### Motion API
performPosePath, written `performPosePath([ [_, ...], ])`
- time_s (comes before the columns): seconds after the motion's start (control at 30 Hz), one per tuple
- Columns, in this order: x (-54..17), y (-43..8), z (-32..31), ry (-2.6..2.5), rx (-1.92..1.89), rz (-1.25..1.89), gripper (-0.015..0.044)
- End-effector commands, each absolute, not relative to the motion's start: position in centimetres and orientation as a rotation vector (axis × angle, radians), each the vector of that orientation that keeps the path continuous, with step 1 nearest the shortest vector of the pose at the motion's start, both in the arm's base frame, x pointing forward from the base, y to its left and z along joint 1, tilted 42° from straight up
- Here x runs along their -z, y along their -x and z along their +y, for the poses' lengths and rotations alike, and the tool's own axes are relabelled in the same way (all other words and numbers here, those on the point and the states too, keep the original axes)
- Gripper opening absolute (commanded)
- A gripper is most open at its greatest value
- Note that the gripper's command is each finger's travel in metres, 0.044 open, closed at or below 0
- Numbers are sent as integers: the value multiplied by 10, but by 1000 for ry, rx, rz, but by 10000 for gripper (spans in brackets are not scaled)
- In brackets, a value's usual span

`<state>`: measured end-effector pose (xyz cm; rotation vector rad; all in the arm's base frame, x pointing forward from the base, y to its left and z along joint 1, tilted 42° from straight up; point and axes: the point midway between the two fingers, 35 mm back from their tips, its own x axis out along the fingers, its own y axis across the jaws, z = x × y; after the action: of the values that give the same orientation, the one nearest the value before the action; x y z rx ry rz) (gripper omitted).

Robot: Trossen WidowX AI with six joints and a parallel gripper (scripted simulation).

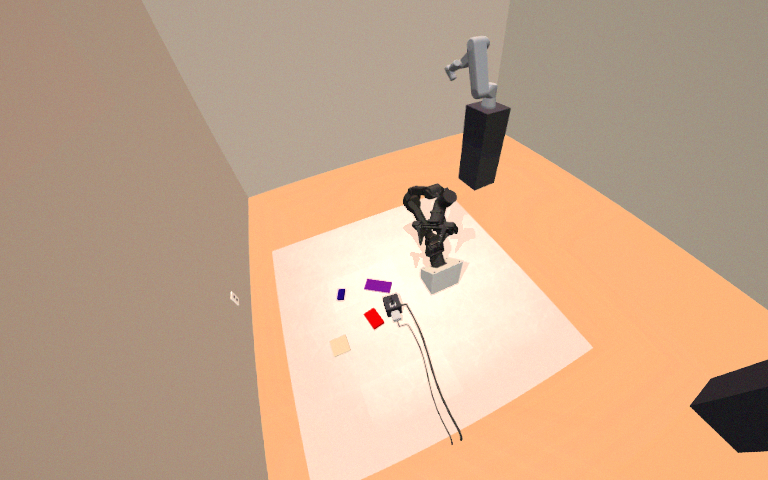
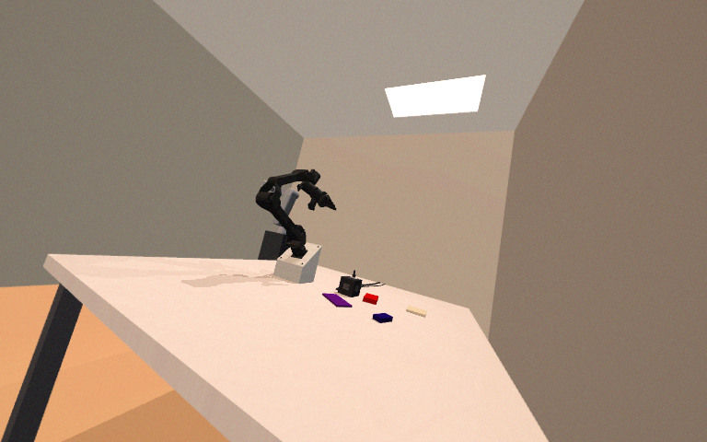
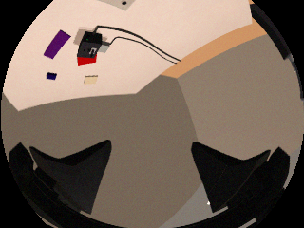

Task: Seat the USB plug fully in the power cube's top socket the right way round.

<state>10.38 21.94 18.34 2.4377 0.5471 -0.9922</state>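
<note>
The black power cube point(image 1: 388, 298) point(image 2: 349, 286) point(image 3: 85, 47) sits on the table. The dark USB plug point(image 2: 353, 273) stands upright on its top in the exterior view. Its seating depth and which way round it faces are too small to tell. A black cable runs from the cube's area toward the table edge. My gripper point(image 2: 335, 208) point(image 3: 152, 146) is open and empty, raised high above the table and well away from the cube. In the wrist view its two black fingers stand wide apart, with only wall between them.
A white plug point(image 1: 397, 316) point(image 3: 104, 47) with a thin cable is at the cube's side. Around the cube lie a purple block point(image 1: 378, 285) point(image 2: 337, 299) point(image 3: 57, 45), red block point(image 1: 374, 318) point(image 2: 370, 298), dark blue block point(image 1: 340, 294) point(image 2: 382, 317) and cream block point(image 1: 340, 345) point(image 2: 416, 311).
</note>
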Motion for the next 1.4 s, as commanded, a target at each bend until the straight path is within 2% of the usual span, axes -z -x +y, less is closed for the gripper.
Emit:
performPosePath([
  [0.0,-182,-106,219,-2440,998,533,426],
  [0.17,-157,-146,208,-2535,1146,181,440],
  [0.33,-126,-196,193,-2735,1335,-359,440],
  [0.6,-55,-267,131,-2816,1389,-1637,440],
  [0.77,-3,-293,74,-2573,1112,-2534,440],
  [0.83,10,-297,56,-2464,993,-2754,440],
  [1.37,15,-299,46,-2449,976,-2780,440],
])
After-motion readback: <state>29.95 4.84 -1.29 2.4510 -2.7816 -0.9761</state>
